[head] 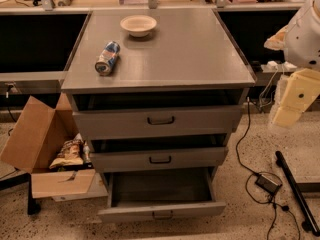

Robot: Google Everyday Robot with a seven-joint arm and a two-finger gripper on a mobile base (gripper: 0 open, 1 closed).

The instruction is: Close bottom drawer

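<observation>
The grey cabinet [160, 59] has three drawers. The bottom drawer [190, 210] is pulled far out toward me. Its empty inside shows, and a small dark handle [162, 214] sits at the centre of its narrow front. The middle drawer [160, 159] and top drawer [160, 120] each stand slightly out. My gripper [289, 109], pale yellow on a white arm, hangs at the right edge of the view. It is beside the cabinet's right side but higher than the cabinet top, well above and to the right of the bottom drawer, and touches nothing.
A blue-and-white can [107, 57] lies on its side on the cabinet top, with a cream bowl [138, 24] behind it. An open cardboard box [35, 144] holding snack bags sits on the floor to the left. Cables, a power adapter [268, 183] and a black bar [297, 194] lie on the floor to the right.
</observation>
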